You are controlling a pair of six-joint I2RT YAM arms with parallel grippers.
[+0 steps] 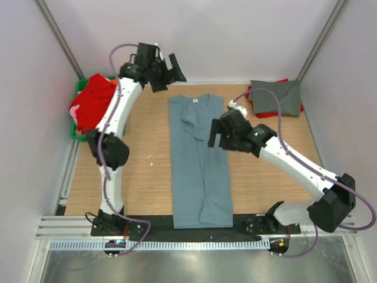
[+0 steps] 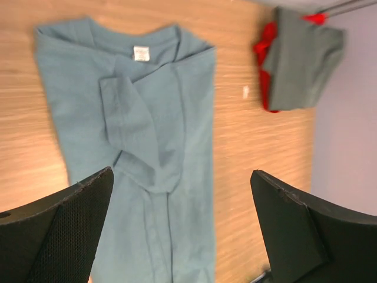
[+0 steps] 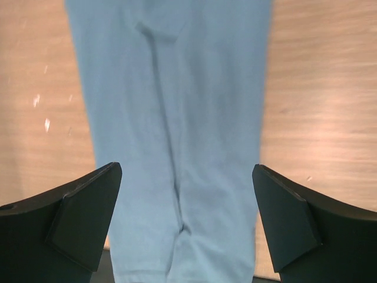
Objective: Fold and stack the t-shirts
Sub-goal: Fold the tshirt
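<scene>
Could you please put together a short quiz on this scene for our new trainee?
1. True or false: the left gripper is shut on the blue-grey t-shirt.
2. What lies directly under the folded dark grey t-shirt? A) a blue t-shirt B) a red t-shirt C) nothing
3. In the top external view, toward which picture edge does the blue-grey t-shirt's collar lie?

Key
1. False: it is open and holds nothing.
2. B
3. The top edge.
</scene>
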